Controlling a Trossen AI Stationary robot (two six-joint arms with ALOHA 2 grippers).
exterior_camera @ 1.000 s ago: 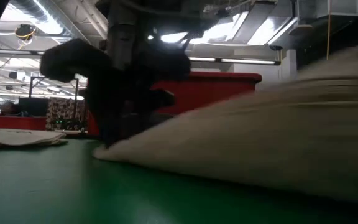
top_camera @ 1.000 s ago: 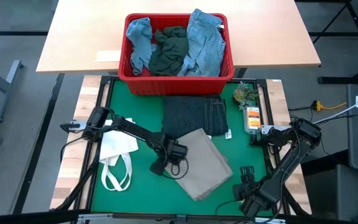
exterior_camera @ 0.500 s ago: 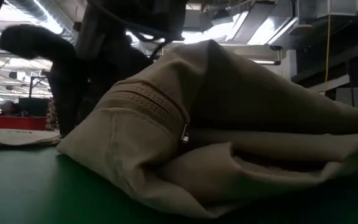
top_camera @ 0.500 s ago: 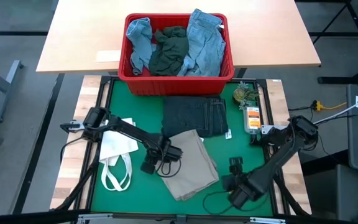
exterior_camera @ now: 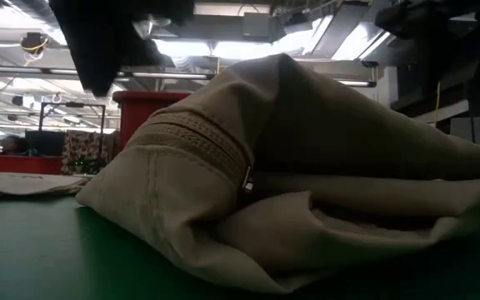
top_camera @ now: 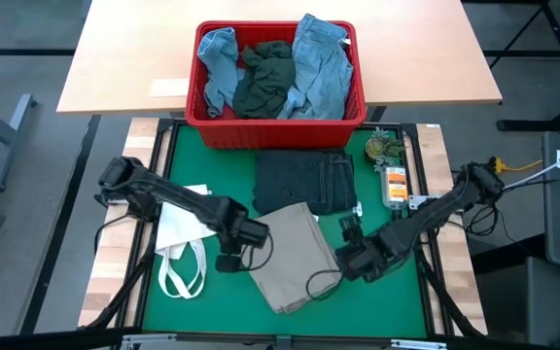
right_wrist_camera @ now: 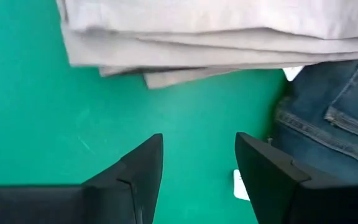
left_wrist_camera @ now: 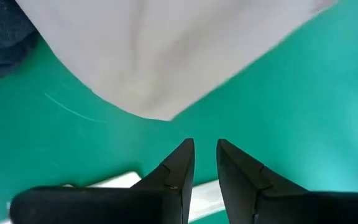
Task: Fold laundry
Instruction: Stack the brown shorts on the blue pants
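On the green mat the khaki garment [top_camera: 295,255] lies folded just below the dark jeans [top_camera: 304,181], dragged leftward since a second ago. The left gripper [top_camera: 229,261] has let go and drawn back, fingers nearly together, probably empty. The right gripper [top_camera: 350,238], spread wide, has come in beside the fold. Only the low view shows the zipper [exterior_camera: 246,182].

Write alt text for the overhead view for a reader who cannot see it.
A folded khaki garment lies on the green mat, with the left tool and right tool on either side, neither touching it. Dark folded jeans lie behind it, before a red bin of unfolded clothes.
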